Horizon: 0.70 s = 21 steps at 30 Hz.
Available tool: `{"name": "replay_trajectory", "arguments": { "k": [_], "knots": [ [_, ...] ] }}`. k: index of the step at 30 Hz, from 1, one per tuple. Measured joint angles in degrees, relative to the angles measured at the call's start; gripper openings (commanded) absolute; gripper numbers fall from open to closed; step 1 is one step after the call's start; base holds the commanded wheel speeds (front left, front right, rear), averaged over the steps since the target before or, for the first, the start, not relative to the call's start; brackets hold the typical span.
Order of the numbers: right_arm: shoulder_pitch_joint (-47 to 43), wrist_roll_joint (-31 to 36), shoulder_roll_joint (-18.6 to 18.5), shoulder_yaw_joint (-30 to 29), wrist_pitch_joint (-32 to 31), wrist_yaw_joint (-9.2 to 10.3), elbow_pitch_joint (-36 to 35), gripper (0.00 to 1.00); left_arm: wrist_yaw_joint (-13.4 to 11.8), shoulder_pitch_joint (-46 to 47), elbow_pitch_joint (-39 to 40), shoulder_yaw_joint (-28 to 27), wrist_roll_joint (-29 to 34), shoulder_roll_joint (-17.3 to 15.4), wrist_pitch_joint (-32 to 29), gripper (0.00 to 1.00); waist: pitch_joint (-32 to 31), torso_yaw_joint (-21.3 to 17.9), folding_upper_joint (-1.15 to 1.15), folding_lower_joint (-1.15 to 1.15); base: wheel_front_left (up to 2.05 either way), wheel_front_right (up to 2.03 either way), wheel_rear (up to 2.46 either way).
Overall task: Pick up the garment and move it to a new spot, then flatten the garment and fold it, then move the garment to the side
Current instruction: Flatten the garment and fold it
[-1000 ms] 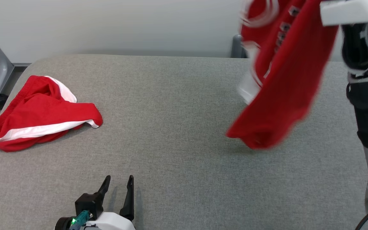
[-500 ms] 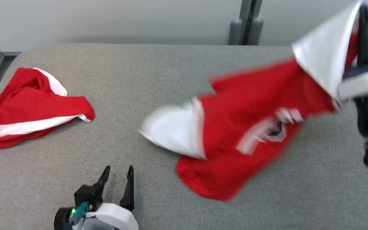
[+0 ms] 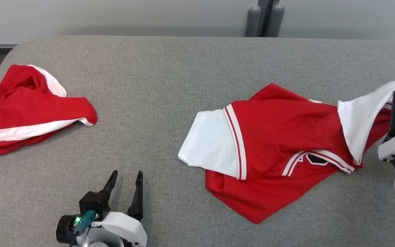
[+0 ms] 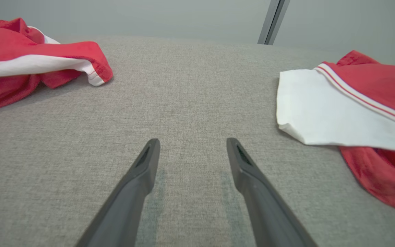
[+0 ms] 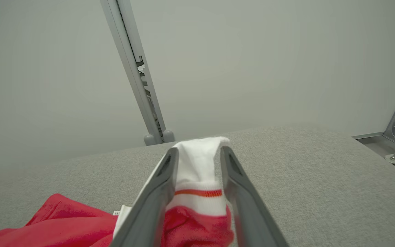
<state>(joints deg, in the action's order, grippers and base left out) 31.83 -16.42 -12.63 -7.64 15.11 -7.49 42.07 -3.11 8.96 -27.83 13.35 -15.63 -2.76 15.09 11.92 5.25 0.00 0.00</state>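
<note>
Jersey (image 3: 279, 137) on table (image 3: 170, 85), white sleeve (image 3: 362, 116) being released by right hand (image 5: 199, 152), left hand (image 3: 126, 175) spread empty, second red garment (image 3: 29, 109) apart

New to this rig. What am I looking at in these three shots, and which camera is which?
A wheeled two-armed robot at a grey padded table. The wide shot is from its head, looking down. The other two are wrist cameras, one per arm. Its left end effector is open, holding nothing. Its right end effector is releasing the white sleeve of a red jersey, which lies crumpled on the table. A second red-and-white garment lies at the far left.
</note>
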Motion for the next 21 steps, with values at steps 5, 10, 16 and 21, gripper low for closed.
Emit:
{"name": "replay_trajectory", "arguments": {
  "k": [5,10,16,21],
  "knots": [
    [-0.9,3.7,1.3,-2.0,0.0,0.00,-4.9,1.00,-0.1,-0.2,0.1,0.0,0.0,0.0,0.0,1.00,-1.0,-0.4,0.00,0.00,0.00,0.00,0.00],
    [-3.4,5.7,3.3,3.7,0.0,0.00,-10.1,1.00,-0.3,-0.6,0.1,-0.2,-0.1,0.0,0.0,1.00,-2.3,-0.9,0.00,0.00,0.00,0.00,0.00],
    [-4.7,3.5,4.9,18.2,0.0,0.00,-13.1,1.00,-0.3,-0.9,0.3,0.1,-0.1,0.0,0.0,1.00,-2.8,-0.8,0.00,0.00,0.00,0.00,0.00],
    [-4.7,-0.5,5.0,32.1,0.0,0.00,-12.3,1.00,-0.2,-1.0,0.2,0.5,-0.5,0.0,0.0,1.00,-3.0,0.5,0.00,0.00,0.00,0.00,0.00]
  ]
}}
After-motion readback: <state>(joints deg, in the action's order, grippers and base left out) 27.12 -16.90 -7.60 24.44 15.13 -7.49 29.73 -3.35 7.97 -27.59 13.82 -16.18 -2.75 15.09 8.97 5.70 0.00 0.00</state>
